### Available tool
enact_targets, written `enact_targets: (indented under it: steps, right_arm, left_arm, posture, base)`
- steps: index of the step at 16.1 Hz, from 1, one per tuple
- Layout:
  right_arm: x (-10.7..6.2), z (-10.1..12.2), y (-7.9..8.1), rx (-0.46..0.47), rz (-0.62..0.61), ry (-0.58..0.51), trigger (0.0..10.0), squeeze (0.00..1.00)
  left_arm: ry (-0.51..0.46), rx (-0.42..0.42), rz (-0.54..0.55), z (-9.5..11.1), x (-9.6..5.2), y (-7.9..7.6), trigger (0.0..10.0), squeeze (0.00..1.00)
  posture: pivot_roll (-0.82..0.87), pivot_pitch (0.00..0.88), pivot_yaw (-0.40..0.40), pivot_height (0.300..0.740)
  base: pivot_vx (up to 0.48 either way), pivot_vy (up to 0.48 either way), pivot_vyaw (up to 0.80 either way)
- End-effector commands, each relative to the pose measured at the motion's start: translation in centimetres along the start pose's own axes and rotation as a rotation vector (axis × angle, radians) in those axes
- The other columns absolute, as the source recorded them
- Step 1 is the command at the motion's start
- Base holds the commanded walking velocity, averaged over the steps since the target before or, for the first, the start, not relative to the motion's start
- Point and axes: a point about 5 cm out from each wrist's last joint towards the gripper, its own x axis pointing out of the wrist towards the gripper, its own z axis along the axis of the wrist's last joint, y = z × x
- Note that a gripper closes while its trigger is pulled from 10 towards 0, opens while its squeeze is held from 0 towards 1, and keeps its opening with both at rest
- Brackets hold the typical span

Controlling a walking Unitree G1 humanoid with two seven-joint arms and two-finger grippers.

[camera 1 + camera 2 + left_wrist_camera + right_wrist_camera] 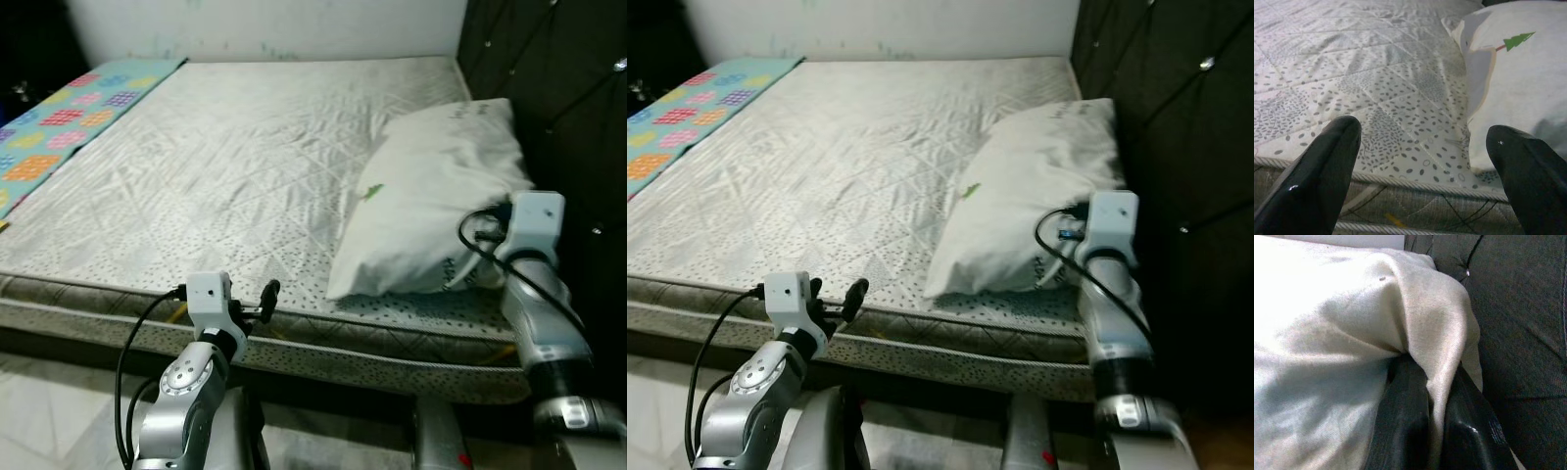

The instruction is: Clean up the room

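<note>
1. I have the bed (225, 166) in front of me: a bare quilted mattress with a dotted pattern along its near edge, set against a dark tufted headboard (549, 88) on my right. It looks stripped, with no sheet or cover spread over it, so I judge most of the tidying is still ahead.
2. A colourful patterned blanket (69, 122) lies along the far left edge of the mattress, not laid out across the bed.
3. The white pillow (441, 196) sits near the mattress's right side, close to the headboard, angled rather than squared to it. A small green tree print shows on its case.
4. My right gripper (1435, 431) is at the pillow's near right corner, jaws clenched on a fold of the pillowcase, so straightening the pillow appears to be the step in hand.
5. My left gripper (1425, 166) hovers at the near mattress edge, jaws spread wide and holding nothing.
</note>
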Motion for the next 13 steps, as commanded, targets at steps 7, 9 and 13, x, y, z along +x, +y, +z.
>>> enact_targets:
  steps: [7, 9, 13]
  right_arm:
    - [3.0, 3.8, -4.9, -0.018, -0.164, -0.031, 10.0, 0.00]
    - [2.6, 2.7, -7.0, -0.067, -0.223, -0.013, 10.0, 0.00]
    - [0.8, -1.7, -9.4, -0.116, -0.287, 0.076, 10.0, 0.00]
  left_arm:
    - [-0.020, 0.022, 0.041, 0.3, -0.2, 0.9, 10.0, 0.00]
    - [-0.018, 0.023, 0.037, 0.2, -0.3, 0.8, 10.0, 0.00]
    - [-0.016, 0.028, 0.038, 0.2, -0.4, 1.0, 10.0, 0.00]
  posture:
    - [-0.06, 0.000, 0.055, 0.551]
    - [-0.06, 0.000, 0.056, 0.551]
    - [-0.06, 0.000, 0.062, 0.551]
  base:
    - [0.000, 0.000, 0.00]
    - [0.000, 0.000, 0.00]
    - [0.000, 0.000, 0.00]
